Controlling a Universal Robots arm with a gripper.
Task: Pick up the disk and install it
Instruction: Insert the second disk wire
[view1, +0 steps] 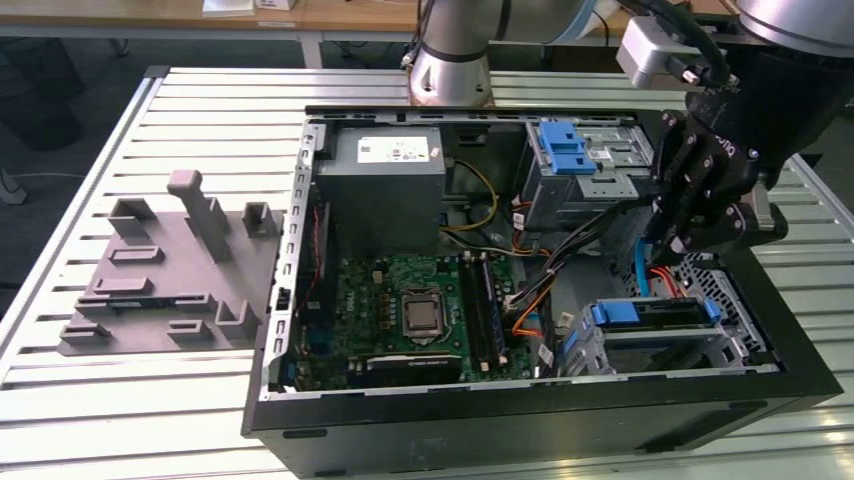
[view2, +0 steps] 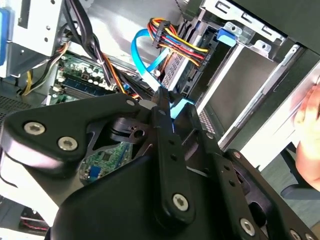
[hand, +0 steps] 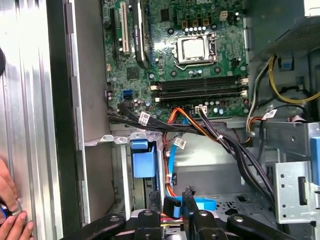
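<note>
Claw (view1: 677, 248) down inside open PC case (view1: 400, 420), beside blue-latched drive cage (view1: 647, 315); grip state unclear. Blue cable (hand: 197, 204) at fingertips in first wrist view. Hand (hand: 12, 220) at case edge there.

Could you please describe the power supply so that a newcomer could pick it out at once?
Start at the open computer case on the slatted table. Inside, at the end nearest the arm's base, beyond the green motherboard, sits the power supply. It is a plain grey box with a white sticker, whereas the metal cage beside it has a blue latch.
</note>
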